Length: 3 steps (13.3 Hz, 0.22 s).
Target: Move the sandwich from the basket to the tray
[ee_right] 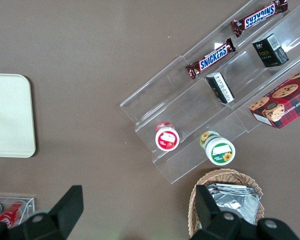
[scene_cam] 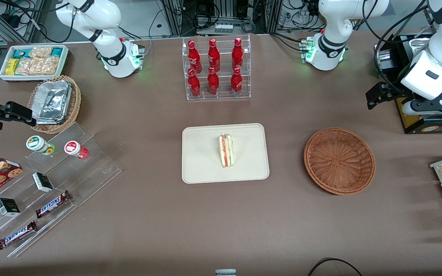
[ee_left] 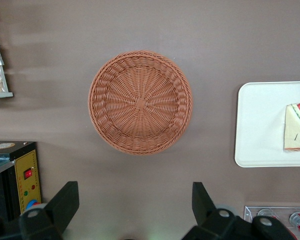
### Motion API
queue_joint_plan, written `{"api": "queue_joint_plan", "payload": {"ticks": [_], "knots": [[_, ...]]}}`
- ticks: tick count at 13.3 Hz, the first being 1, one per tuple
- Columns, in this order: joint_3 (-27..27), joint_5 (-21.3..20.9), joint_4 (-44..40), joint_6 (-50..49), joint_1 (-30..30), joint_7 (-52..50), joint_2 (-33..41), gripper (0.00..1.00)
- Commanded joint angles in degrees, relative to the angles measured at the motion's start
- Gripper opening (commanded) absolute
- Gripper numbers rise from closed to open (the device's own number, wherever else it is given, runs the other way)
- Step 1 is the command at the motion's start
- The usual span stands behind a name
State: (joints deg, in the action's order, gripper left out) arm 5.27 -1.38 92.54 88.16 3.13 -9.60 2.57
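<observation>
One sandwich (scene_cam: 226, 150) lies on the tray (scene_cam: 202, 168); the gripper (ee_left: 135, 207) (jaws spread) hangs above the table beside the basket (scene_cam: 339, 160).

**Brown table, cable tangle at the edge**

I'm looking down on a matte brown table (scene_cam: 159, 230) — evenly lit, soft shadows only. At its edge farthest from the front camera, black cables (scene_cam: 244, 23) knot around metal framing (scene_cam: 184, 15) — pale grey floor (scene_cam: 144, 15) showing between.

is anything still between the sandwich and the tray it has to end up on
Nothing visible does: the sandwich already lies on the tray, and the basket holds nothing. The gripper hangs open above the table beside the basket, holding nothing.
</observation>
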Motion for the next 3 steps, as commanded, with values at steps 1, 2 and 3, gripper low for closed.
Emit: {"api": "queue_joint_plan", "payload": {"ticks": [1,2,3], "knots": [[2.02,0.15,-1.39,-0.53,-2.25,0.55,-0.64,1.0],[2.02,0.15,-1.31,-0.62,-2.25,0.55,-0.64,1.0],[2.02,0.24,-1.31,-0.71,-2.6,0.55,-0.64,1.0]]}}
